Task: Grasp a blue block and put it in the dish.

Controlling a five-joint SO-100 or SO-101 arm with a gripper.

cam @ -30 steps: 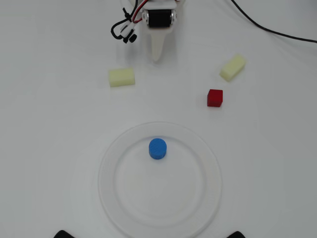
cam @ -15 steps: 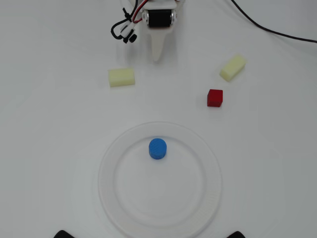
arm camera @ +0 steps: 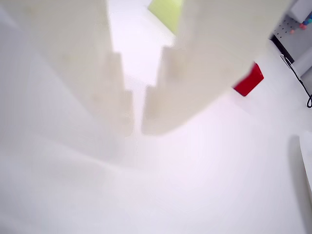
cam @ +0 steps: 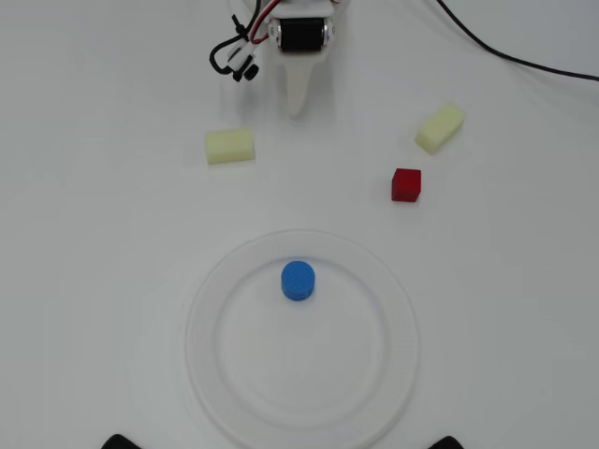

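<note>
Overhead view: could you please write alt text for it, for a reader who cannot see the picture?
A small bright blue foam cylinder sits inside a large round white plate on a white table, slightly above the plate's centre. Above the plate lie two pale yellow rectangular blocks and a small red cube. The robot's white gripper points down from the top edge, holding nothing.

No text, label, brand, number or sign can be read in either view. The overhead view and the wrist view show only plain, unmarked surfaces.
</note>
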